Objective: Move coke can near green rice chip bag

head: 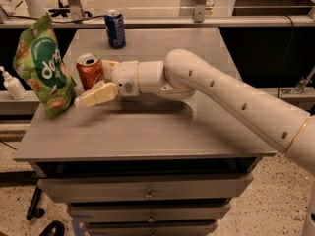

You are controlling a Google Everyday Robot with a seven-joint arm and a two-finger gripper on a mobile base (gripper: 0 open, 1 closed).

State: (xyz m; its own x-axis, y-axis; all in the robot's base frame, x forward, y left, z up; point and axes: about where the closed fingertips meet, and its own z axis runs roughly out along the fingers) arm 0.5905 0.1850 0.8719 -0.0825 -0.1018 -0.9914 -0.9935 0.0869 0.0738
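Placement all but done, by the look of it: coke can (90, 72) upright on the tabletop (147, 132), just right of the green rice chip bag (42, 65), seemingly not touching it. Gripper (93, 82) right of the bag too, jaws apart and straddling the can. Next, probably: withdraw straight away from the bag without clipping the can; blue soda can (115, 28) well behind the bag, no obstacle.

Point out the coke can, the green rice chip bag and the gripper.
coke can (89, 69): camera view, middle of its red side.
green rice chip bag (42, 63): camera view, its dark green circle.
gripper (91, 86): camera view, midway between its fingertips, at the can.
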